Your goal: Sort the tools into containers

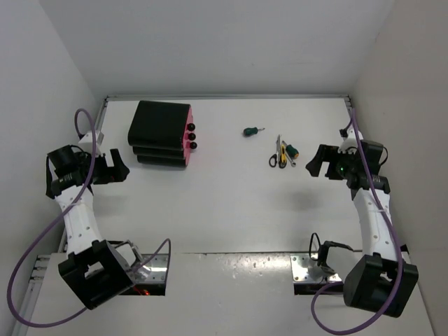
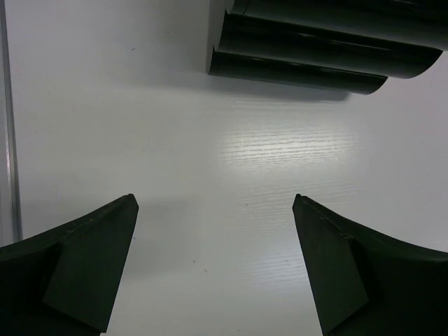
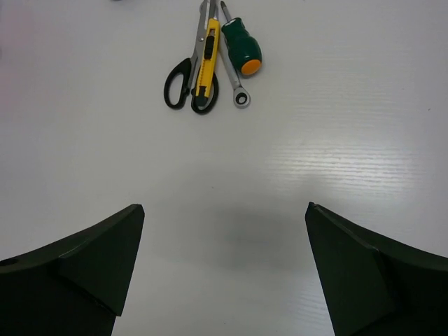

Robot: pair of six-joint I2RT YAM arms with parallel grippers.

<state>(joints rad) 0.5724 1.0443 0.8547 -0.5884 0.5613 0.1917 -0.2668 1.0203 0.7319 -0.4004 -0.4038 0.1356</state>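
The black cabinet stands at the back left, its three pink drawers with black knobs shut and facing right. Its black side shows in the left wrist view. A stubby green screwdriver lies alone at centre back. To its right lie together black-handled scissors, a yellow-and-black tool, a thin silver wrench and a green-and-yellow-handled screwdriver. My left gripper is open and empty, left of the cabinet. My right gripper is open and empty, right of the tool group.
A metal rail runs along the table's back edge. White walls close in the left, back and right sides. Metal mounting plates sit at the near edge by the arm bases.
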